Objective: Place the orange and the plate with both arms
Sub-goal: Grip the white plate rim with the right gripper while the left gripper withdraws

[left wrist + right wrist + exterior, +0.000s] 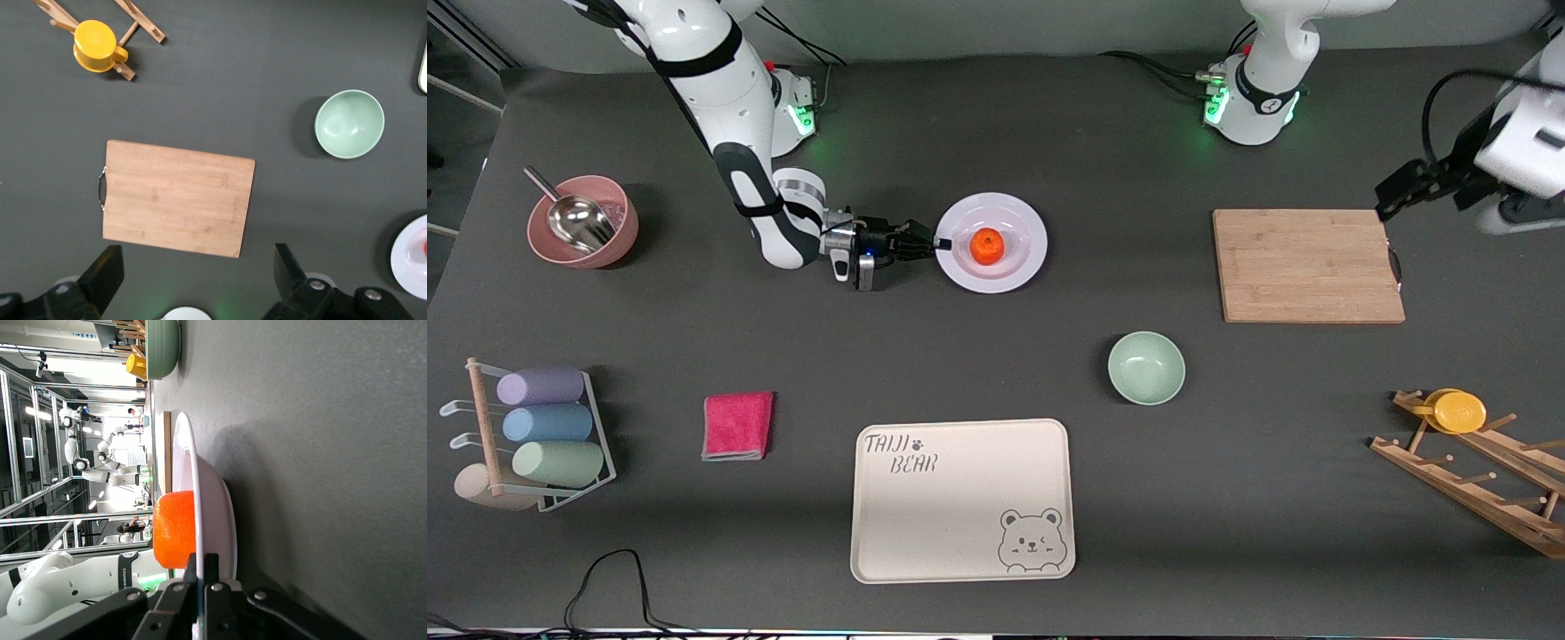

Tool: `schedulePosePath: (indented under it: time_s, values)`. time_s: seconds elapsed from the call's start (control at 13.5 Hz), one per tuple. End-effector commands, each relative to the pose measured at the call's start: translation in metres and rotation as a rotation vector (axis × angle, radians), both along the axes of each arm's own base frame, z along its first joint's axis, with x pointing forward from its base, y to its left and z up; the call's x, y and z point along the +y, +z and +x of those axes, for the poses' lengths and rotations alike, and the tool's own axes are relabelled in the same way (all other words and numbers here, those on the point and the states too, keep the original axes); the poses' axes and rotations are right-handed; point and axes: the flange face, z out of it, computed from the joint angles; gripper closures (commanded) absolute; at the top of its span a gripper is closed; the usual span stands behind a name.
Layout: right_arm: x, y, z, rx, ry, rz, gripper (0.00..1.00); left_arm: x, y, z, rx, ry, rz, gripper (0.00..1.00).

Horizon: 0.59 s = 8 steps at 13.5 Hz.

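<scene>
The white plate (1014,265) sits on the dark table with the orange (987,246) in its centre. My right gripper (935,243) lies low at the plate's rim on the side toward the right arm's end and is shut on that rim. In the right wrist view the fingers (211,568) pinch the plate's edge (194,480), with the orange (175,528) just past them. My left gripper (1392,199) is open and empty, up in the air over the corner of the wooden cutting board (1307,265). Its spread fingers (107,273) frame the board (177,197) in the left wrist view.
A mint-green bowl (1146,367) and a cream bear tray (963,500) lie nearer the front camera. A pink bowl with a metal scoop (583,220), a cup rack (534,436) and a pink cloth (737,426) are toward the right arm's end. A wooden rack with a yellow cup (1458,412) is toward the left arm's end.
</scene>
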Motion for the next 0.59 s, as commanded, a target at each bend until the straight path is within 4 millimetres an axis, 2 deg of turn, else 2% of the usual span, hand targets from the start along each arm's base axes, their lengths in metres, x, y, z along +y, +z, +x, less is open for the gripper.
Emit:
schedulePosePath:
  time_s: [0.0, 0.15, 0.22, 0.44, 0.52]
  values:
    - [0.003, -0.006, 0.007, -0.003, -0.014, -0.010, 1.00, 0.007, 0.002, 0.001, 0.022, -0.009, -0.020, 0.00]
    - [0.000, 0.007, 0.016, -0.024, -0.025, 0.005, 1.00, 0.018, 0.002, 0.003, 0.019, 0.007, -0.025, 0.00]
    - [-0.002, 0.021, 0.023, -0.025, -0.016, 0.019, 1.00, 0.027, -0.001, 0.007, 0.022, 0.009, -0.030, 0.00]
    - [-0.015, 0.085, 0.052, 0.037, 0.025, 0.052, 1.00, 0.022, -0.006, 0.014, 0.029, -0.002, -0.030, 0.00]
    - [-0.020, 0.108, 0.060, 0.054, 0.030, 0.059, 1.00, 0.023, -0.002, 0.013, 0.020, 0.000, -0.030, 0.00]
